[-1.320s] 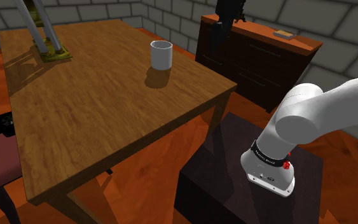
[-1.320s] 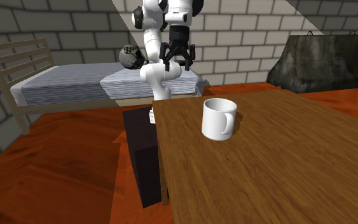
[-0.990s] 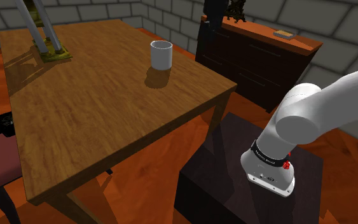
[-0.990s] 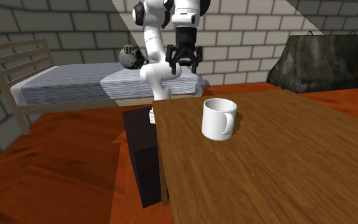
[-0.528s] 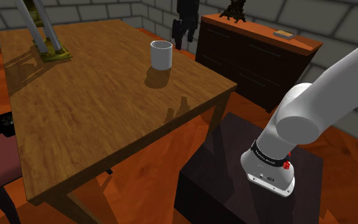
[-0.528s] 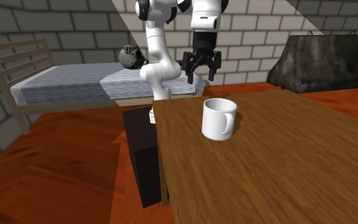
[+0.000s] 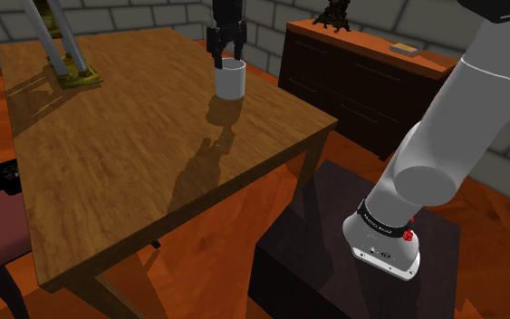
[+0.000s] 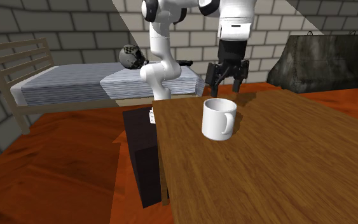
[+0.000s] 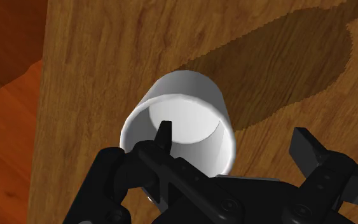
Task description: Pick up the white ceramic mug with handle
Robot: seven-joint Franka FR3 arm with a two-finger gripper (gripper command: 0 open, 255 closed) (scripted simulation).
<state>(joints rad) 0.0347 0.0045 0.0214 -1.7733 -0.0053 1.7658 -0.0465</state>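
Watching the feeds, I see the white mug point(image 7: 230, 80) standing upright on the wooden desk point(image 7: 126, 136), mouth up, close to the desk edge that faces the dark dresser point(image 7: 370, 82). In the second exterior view the mug point(image 8: 218, 119) sits near the desk point(image 8: 285, 172) corner closest to the arm's stand point(image 8: 142, 153), and its handle point(image 8: 227, 125) is turned toward that camera.

The black gripper point(image 7: 226, 60) hangs pointing down over the mug, its tips about level with the rim in the shoulder view. Its two fingers stand well apart and clasp nothing. From the second exterior view the gripper point(image 8: 224, 86) appears above and behind the mug, with a gap showing between the fingertips and the rim.

Through the wrist camera I look down into the mug point(image 9: 177, 121). One fingertip point(image 9: 165, 130) lies over the open mouth, while the other point(image 9: 303, 141) sits out beyond the mug's wall over bare desk point(image 9: 107, 51). I cannot tell whether either one touches the mug. The arm's shadow falls across the wood beside it.

A bed point(image 8: 75, 86) stands behind the arm against the brick wall.
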